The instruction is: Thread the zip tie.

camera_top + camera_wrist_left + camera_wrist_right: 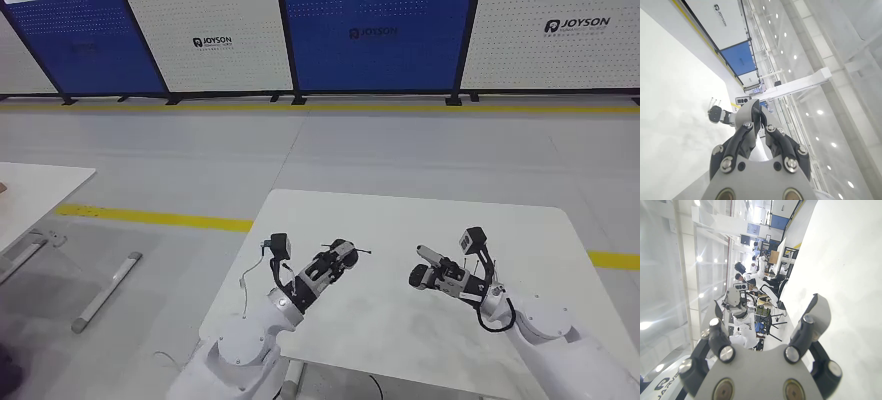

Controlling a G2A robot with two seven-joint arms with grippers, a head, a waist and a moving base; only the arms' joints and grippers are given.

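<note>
Plainly, the blue and white wall panels (378,45) on the far side carry printed logos. Over the white table (400,215), the left gripper (343,254) has its jaws pressed together on the thin dark zip tie (361,250). The tie sticks out rightward, its long axis roughly left-right. To its right, the right gripper (424,264) holds its jaws spread.

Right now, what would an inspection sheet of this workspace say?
Surface: white rectangular table, under both arms.
Job's things: thin black strip, likely the zip tie, sticking out of the left gripper.
Clutter: nothing seen.
Grippers: left gripper jaws shut on the strip; right gripper jaws open, holding nothing.
Cables: black cable looped at the right wrist.
Surroundings: blue and white partition panels, yellow floor line.
</note>
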